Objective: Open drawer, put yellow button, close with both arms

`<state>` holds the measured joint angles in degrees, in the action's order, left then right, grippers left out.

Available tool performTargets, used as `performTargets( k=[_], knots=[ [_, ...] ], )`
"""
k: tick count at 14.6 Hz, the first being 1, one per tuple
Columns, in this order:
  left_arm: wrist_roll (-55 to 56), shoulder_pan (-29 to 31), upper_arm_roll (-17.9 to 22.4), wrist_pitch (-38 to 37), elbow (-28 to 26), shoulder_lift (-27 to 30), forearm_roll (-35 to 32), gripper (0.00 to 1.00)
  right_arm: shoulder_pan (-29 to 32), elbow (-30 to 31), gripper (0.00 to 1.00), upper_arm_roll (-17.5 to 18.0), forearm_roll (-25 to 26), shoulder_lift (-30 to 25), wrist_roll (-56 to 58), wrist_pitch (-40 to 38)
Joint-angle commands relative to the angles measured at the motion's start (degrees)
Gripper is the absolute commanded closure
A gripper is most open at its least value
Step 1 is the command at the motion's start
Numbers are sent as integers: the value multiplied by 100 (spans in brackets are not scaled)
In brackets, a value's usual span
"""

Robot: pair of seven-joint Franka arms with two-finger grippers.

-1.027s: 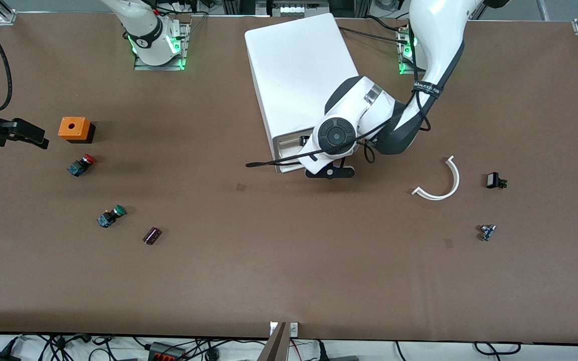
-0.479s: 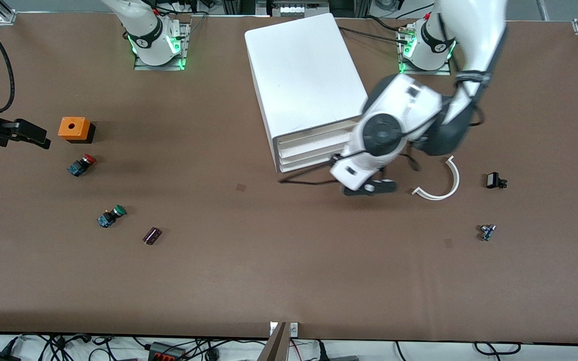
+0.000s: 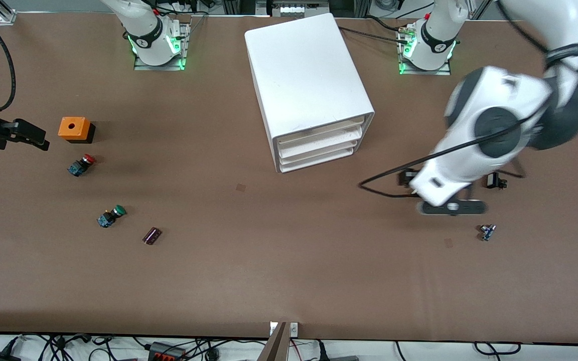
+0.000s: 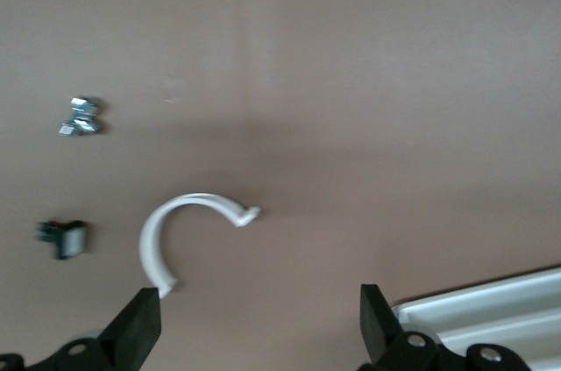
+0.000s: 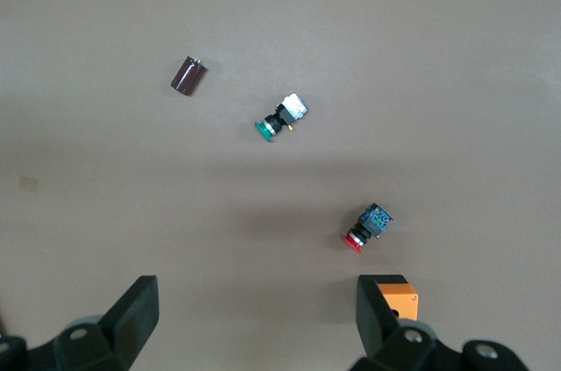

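Near the drawer (image 3: 321, 131), left pincer (image 4: 260, 323) spread over white clip (image 4: 188, 222); right pincer (image 5: 257, 314) spread near orange box (image 3: 73, 128).

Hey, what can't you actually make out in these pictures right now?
- Yellow button: in no view; only the red button and green button show.
- White arc: hidden under the left arm in the front view.
- Drawers: contents hidden, all look shut.
- Left tool: motion-blurred in front view.
- Right tool: arm cut off by the front view's edge.
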<state>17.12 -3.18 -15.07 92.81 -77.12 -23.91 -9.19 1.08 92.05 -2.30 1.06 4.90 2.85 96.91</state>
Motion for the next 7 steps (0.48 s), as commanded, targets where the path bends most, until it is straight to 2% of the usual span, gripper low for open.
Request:
performTargets(
  k=[1,3,5,7],
  knots=[
    [-831,475,-102,-561,143,273,5,0,67,296,0,72,114,-208,119,188],
    [-1174,563,-6,-650,110,597,381,0,67,453,0,72,114,-304,172,336],
    [-1491,582,274,-703,-223,1027,444,0,67,621,0,72,114,-410,172,460],
    [-1886,468,669,-528,-1020,1588,688,0,76,630,0,72,71,-419,172,417]
  ],
)
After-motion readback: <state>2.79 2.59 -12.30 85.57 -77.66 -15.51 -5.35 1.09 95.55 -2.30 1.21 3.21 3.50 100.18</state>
